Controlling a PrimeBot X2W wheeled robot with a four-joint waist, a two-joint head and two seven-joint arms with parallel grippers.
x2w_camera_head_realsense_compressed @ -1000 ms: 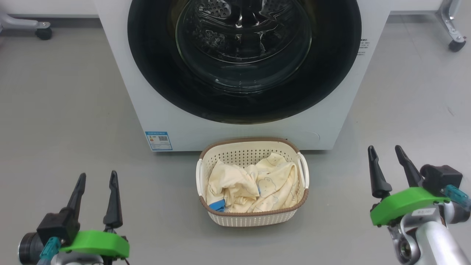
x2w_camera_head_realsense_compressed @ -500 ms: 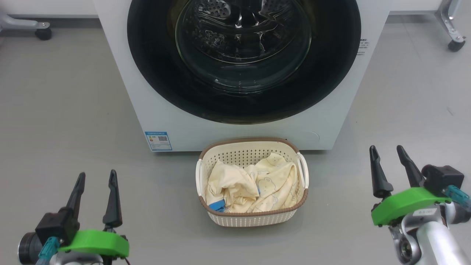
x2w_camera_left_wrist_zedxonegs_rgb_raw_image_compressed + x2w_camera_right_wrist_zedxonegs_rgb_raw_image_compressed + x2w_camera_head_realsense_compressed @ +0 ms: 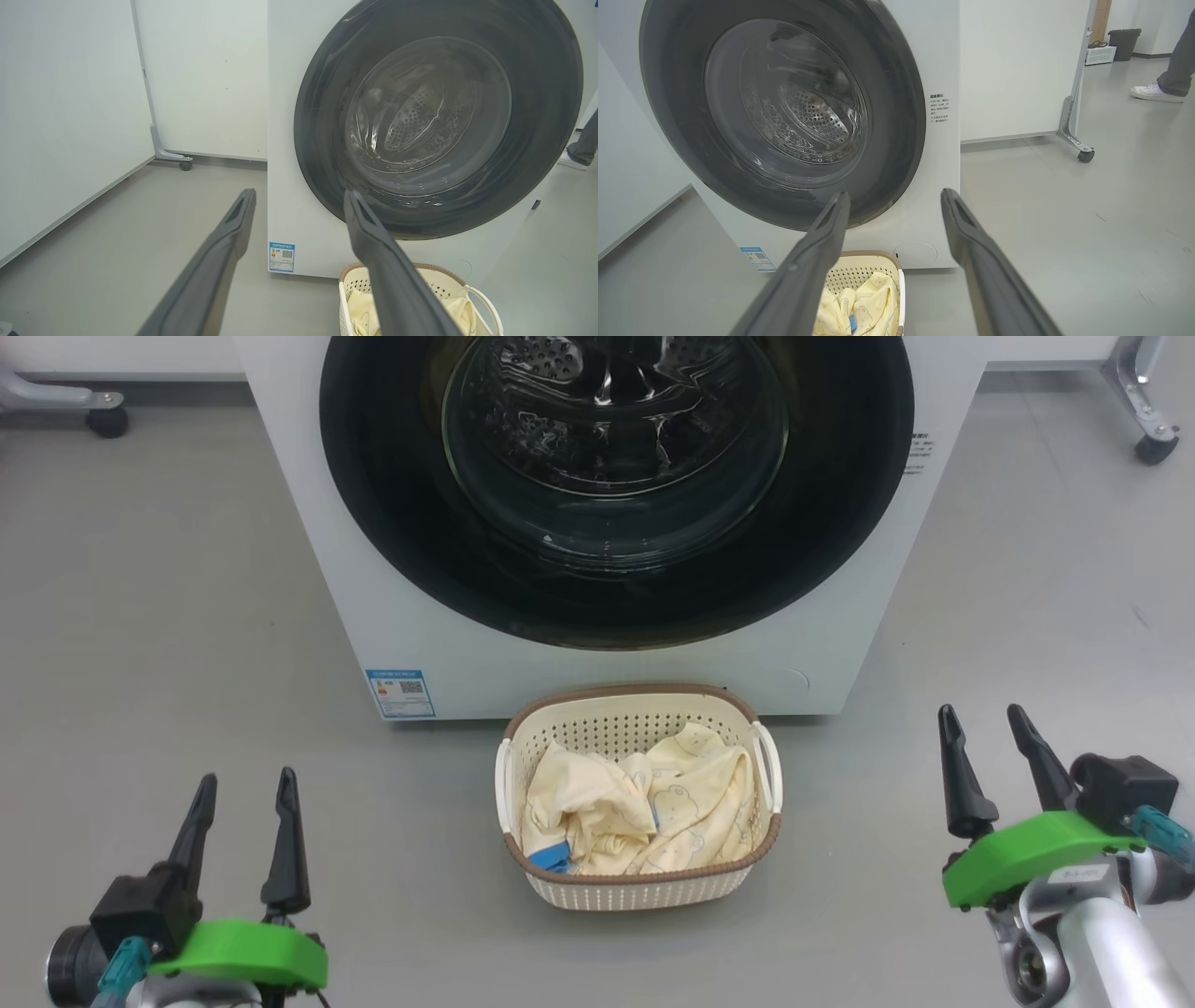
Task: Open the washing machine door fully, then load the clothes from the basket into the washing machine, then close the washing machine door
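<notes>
surface: grey floor (image 3: 168,644) | on it: washing machine (image 3: 401,635); basket (image 3: 635,893) just before it

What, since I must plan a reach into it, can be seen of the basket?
The basket is a small cream rectangular tub, plastic by its look, with perforated walls, a brown woven-look rim and a white handle at each side. It stands upright on the grey floor, close before the washing machine, apart from the left tool and the right tool. Crumpled pale yellow clothes with a blue patch lie in it.
</notes>
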